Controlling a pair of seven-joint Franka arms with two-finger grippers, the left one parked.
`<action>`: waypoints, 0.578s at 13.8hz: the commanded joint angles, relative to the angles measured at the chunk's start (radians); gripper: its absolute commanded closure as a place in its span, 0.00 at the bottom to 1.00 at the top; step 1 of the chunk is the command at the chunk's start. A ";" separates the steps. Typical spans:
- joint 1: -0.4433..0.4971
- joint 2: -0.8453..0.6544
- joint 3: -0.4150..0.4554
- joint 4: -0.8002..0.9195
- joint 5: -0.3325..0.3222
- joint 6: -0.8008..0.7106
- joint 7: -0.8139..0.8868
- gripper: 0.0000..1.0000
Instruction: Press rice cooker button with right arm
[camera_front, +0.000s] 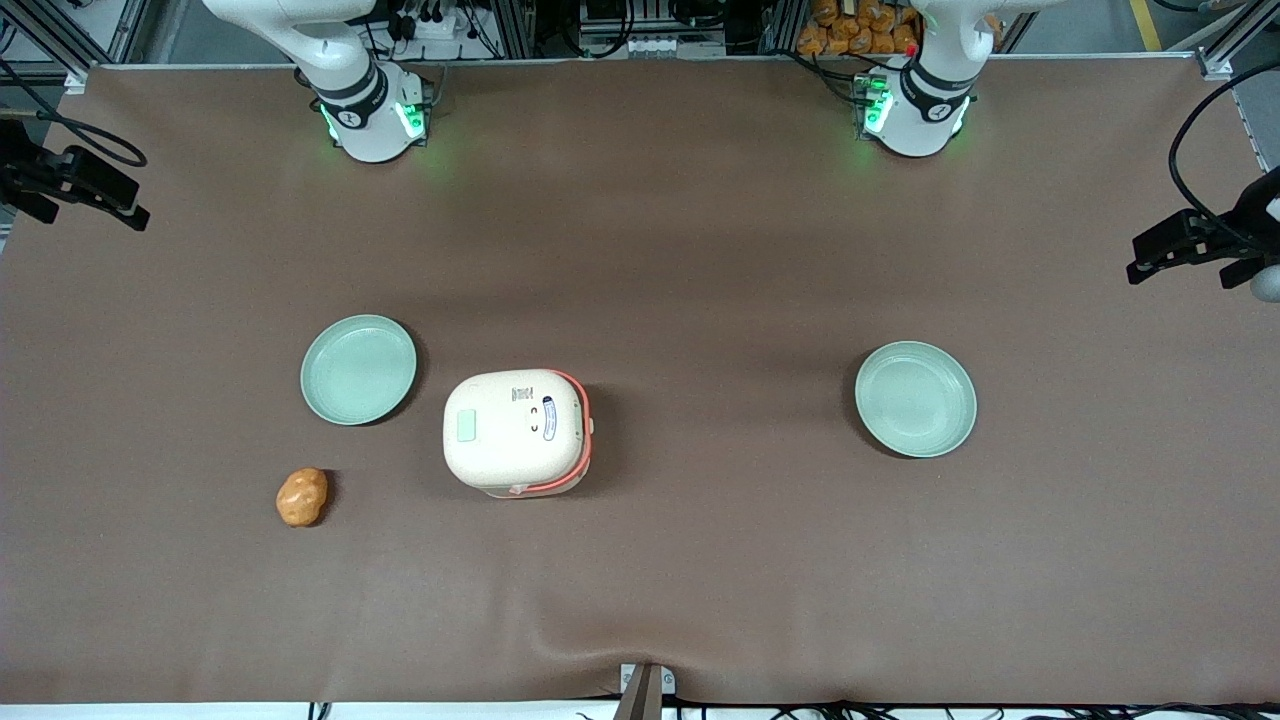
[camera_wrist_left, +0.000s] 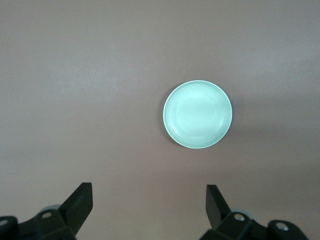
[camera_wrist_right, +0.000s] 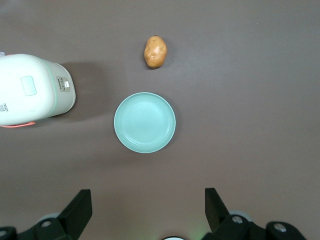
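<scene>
The cream rice cooker (camera_front: 515, 430) stands on the brown table with its lid shut and an orange-red trim band along one side. The small pale mint-green button (camera_front: 466, 425) sits on the lid. The right wrist view also shows the cooker (camera_wrist_right: 30, 90) and its button (camera_wrist_right: 28, 85). The right arm (camera_front: 350, 80) rises from its base out of the front view, but my gripper shows at the left edge there. In the right wrist view my gripper (camera_wrist_right: 148, 210) is open and empty, held high over the table, apart from the cooker.
A mint-green plate (camera_front: 358, 368) lies beside the cooker and shows in the right wrist view (camera_wrist_right: 145, 122). An orange-brown potato (camera_front: 302, 497) lies nearer the front camera. A second plate (camera_front: 915, 398) lies toward the parked arm's end.
</scene>
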 joint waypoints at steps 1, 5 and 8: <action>0.004 -0.008 0.003 0.012 -0.005 -0.042 -0.006 0.00; 0.019 0.001 0.004 0.028 0.034 -0.040 0.000 0.00; 0.105 0.027 0.003 0.026 0.102 0.033 0.014 0.00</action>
